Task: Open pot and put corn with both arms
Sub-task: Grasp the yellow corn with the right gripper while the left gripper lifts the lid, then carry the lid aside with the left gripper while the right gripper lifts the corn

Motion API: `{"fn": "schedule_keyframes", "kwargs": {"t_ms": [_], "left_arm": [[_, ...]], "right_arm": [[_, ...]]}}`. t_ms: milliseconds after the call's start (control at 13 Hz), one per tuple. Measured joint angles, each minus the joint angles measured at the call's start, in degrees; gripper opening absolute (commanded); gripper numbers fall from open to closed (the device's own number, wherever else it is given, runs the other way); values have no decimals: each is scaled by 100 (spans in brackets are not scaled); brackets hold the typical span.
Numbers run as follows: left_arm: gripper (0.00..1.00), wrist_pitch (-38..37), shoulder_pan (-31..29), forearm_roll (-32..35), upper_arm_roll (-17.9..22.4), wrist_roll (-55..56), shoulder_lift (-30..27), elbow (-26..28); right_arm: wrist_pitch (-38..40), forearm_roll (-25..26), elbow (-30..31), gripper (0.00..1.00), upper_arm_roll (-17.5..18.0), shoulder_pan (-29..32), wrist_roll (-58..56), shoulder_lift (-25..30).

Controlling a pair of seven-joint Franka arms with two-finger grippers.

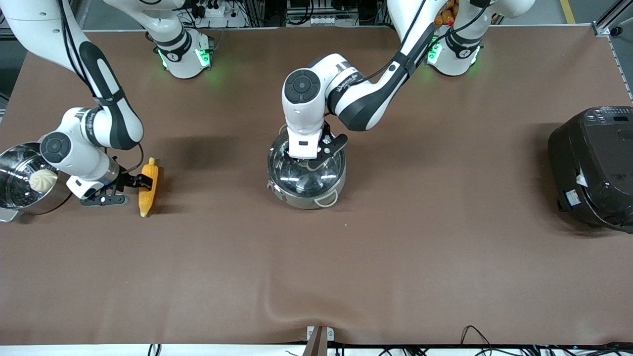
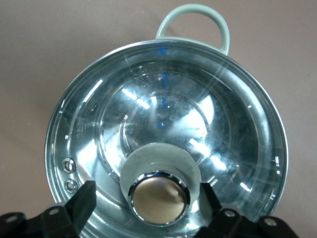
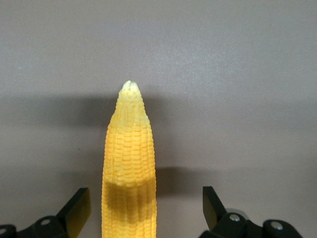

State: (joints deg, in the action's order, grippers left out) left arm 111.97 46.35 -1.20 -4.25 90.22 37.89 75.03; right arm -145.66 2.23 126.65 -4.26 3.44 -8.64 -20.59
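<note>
The steel pot (image 1: 305,199) stands mid-table with its glass lid (image 1: 301,175) on it. In the left wrist view the lid (image 2: 163,109) fills the picture, with one light loop handle (image 2: 198,15) at the rim. My left gripper (image 1: 315,162) (image 2: 148,199) is down over the lid, open, with the copper-coloured knob (image 2: 159,197) between its fingers. The corn (image 1: 149,190) (image 3: 130,163) lies on the table toward the right arm's end. My right gripper (image 1: 143,182) (image 3: 146,203) straddles its thick part, open, with a gap on each side.
A steel steamer pot (image 1: 15,200) holding a white bun (image 1: 43,180) sits right beside the right arm's wrist. A big black rice cooker (image 1: 593,168) stands at the left arm's end. The brown cloth bulges near the front edge (image 1: 296,316).
</note>
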Motion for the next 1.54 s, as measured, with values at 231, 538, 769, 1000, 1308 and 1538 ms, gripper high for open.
{"fn": "schedule_keyframes", "kwargs": {"t_ms": [231, 538, 769, 1000, 1308, 1538], "left_arm": [[85, -2, 0, 0, 2, 1, 12, 0], [56, -2, -1, 0, 7, 7, 48, 0], [0, 62, -2, 0, 11, 67, 74, -43], [0, 42, -1, 0, 10, 78, 83, -82], [0, -695, -118, 0, 16, 44, -399, -258], [0, -1631, -525, 0, 43, -789, -1221, -286]], "right_arm": [[-1, -16, 2, 100, 5, 0, 1, -130], [-12, -147, 2, 100, 95, -1, 8, -266], [-4, -271, 2, 80, 227, -1, 11, -290], [-7, -294, 0, 66, 251, -1, -8, -291], [-12, -296, -13, 17, 252, -1, -196, -291], [-15, -297, -82, 0, 258, -1, -225, -287]]}}
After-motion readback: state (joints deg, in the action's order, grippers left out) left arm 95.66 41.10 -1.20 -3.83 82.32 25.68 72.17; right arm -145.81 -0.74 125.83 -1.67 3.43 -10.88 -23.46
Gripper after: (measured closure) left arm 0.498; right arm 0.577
